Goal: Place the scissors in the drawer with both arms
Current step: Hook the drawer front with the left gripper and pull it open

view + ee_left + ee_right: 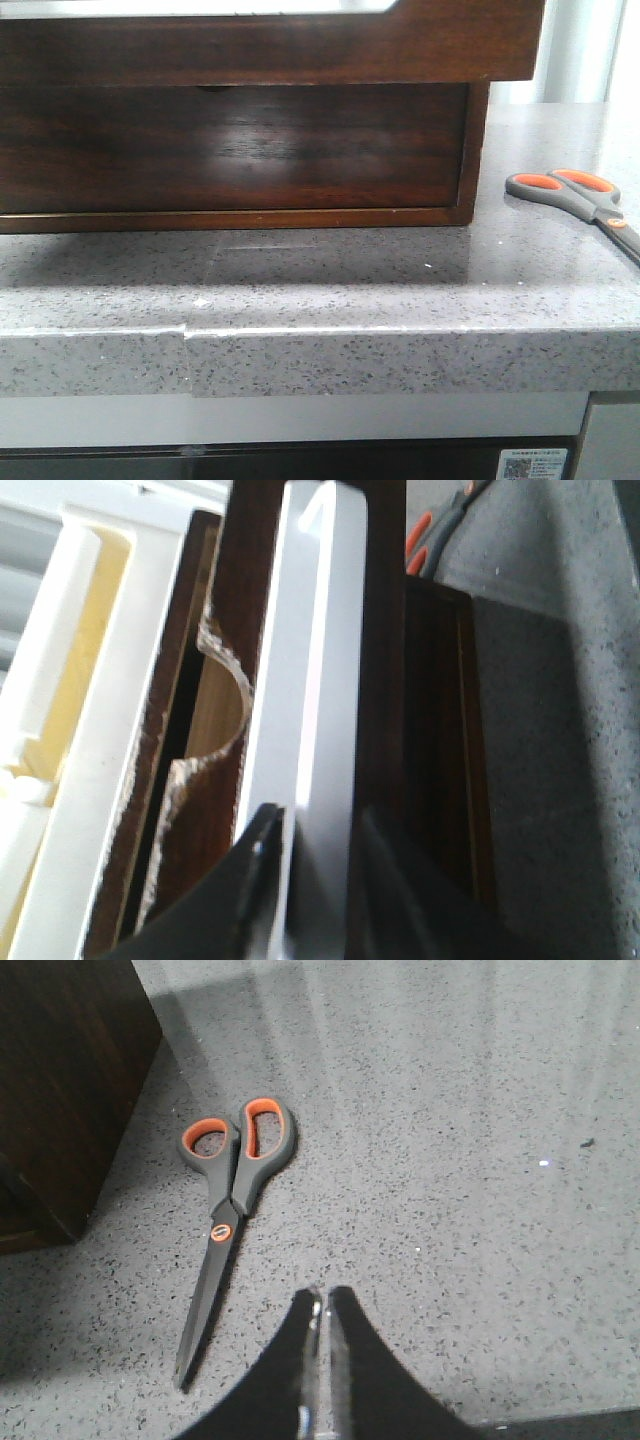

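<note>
No arm shows in the front view; each hand appears only in its own wrist view. The left hand has its two black tapering fingers spread apart, one on each side of a pale upright edge that runs between them; whether they press on it cannot be told. The right hand hangs above the desk with its narrow black fingers drawn together, tips almost touching, gripping nothing.

Glossy wooden drawer, speckled stone counter
</note>
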